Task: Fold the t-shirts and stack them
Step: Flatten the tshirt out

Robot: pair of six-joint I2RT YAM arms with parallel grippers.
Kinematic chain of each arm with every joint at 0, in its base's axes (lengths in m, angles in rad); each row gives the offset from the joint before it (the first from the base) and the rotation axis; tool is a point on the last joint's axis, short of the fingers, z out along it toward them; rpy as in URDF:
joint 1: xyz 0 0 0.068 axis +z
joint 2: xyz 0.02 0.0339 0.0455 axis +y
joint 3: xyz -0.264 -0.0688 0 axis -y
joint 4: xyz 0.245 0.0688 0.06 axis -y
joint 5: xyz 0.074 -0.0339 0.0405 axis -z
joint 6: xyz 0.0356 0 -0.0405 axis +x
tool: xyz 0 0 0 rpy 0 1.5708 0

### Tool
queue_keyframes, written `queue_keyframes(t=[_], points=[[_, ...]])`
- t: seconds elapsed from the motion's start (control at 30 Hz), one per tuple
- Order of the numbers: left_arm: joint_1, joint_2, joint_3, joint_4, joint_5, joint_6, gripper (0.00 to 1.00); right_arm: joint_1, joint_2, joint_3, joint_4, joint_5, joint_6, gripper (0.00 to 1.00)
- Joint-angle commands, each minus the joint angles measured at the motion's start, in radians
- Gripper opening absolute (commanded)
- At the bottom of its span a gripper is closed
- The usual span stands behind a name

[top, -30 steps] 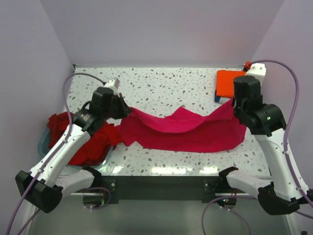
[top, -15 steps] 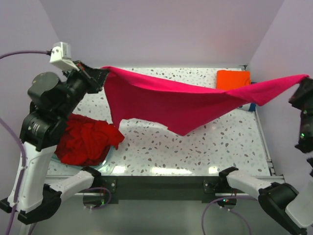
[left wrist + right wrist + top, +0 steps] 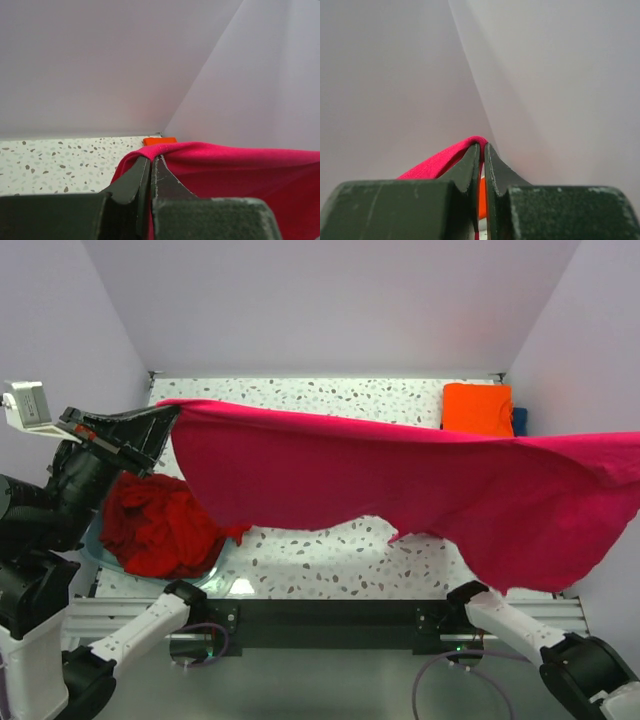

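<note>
Magenta t-shirt (image 3: pixel 400 480): lifted clear of the table and spread wide in the air between the two arms. The upper edge is drawn nearly straight. The lower edge hangs in uneven drapes, lowest at the right, where the cloth runs past the overhead view's edge.
Left gripper (image 3: pixel 151 159): fingers pressed together on one upper corner of the magenta t-shirt, with cloth bunched over the tips. It is raised above the table's left side.
Right gripper (image 3: pixel 482 147): outside the overhead view. Its wrist view shows fingers all but together, pinching a fold of the magenta cloth at the tips.
Dark red t-shirts (image 3: pixel 160 525): crumpled heap in the tub, below the left gripper.
Orange t-shirt (image 3: pixel 477 408): folded flat at the far right corner of the table, its near edge hidden by the raised cloth.
Navy t-shirt (image 3: pixel 518 420): a dark blue sliver just right of the orange one; whether it lies underneath cannot be told.
Tub (image 3: pixel 92 540): pale blue, at the left of the table, its rim showing beside the heap.
Table (image 3: pixel 330 550): white, speckled top.
</note>
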Motion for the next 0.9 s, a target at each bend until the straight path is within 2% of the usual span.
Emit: queue_keyframes(t=[0.0,0.2,0.5,0.67,0.77,0.87], points=[[0.006,0.003,0.025,-0.008,-0.016,0.006,0.0,0.047,0.03,-0.001,0.095,0.093,-0.094,0.0],[0.004,0.059,-0.041,-0.011,-0.016,0.009,0.0,0.163,0.001,-0.174,0.184,0.158,-0.092,0.0],[0.006,0.222,-0.11,0.009,-0.051,0.041,0.0,0.198,0.058,-0.395,0.262,0.196,-0.083,0.0],[0.007,0.358,-0.024,0.0,-0.088,0.084,0.0,0.198,0.116,-0.446,0.336,0.213,-0.109,0.0],[0.008,0.409,0.075,-0.011,-0.088,0.084,0.0,0.198,0.144,-0.421,0.34,0.21,-0.12,0.0],[0.008,0.4,0.103,0.015,-0.071,0.076,0.0,0.2,0.161,-0.361,0.334,0.202,-0.129,0.0]])
